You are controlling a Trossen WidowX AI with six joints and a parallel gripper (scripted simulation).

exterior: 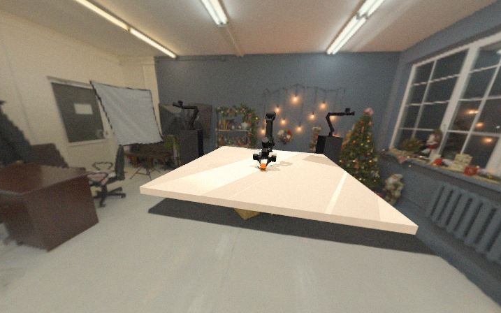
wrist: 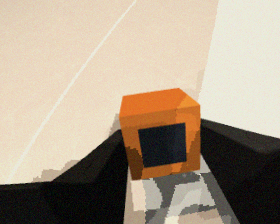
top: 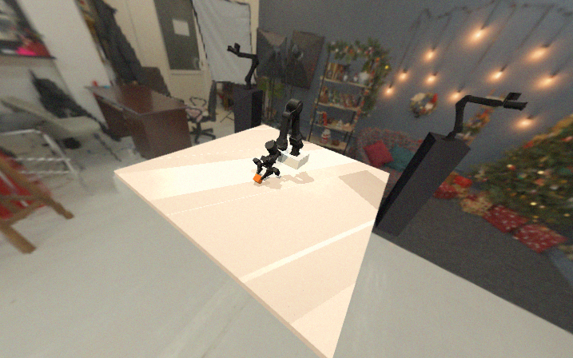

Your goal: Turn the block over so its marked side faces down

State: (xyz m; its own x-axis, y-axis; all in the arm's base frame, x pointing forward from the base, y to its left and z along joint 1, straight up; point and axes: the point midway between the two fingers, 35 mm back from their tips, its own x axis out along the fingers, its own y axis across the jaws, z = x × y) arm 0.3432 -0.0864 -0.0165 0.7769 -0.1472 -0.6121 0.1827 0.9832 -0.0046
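Observation:
The orange block [top: 257,178] [exterior: 263,166] [wrist: 160,106] is held at the fingertips of my gripper [top: 258,177] [exterior: 263,164] [wrist: 159,131]. The gripper is shut on it, a finger on each side. In the wrist view the block's dark square mark [wrist: 163,145] faces back toward the wrist camera. The block looks tilted in the top view, low over the table [top: 252,231] [exterior: 283,194]. Whether its lower edge touches the table I cannot tell. Its underside is hidden.
The arm's white base block [top: 296,160] stands on the table behind the gripper. The table's left corner [top: 117,172] is beyond the block in the top view. Two dark pedestals [top: 422,177] [top: 247,109] with other black arms stand off the table.

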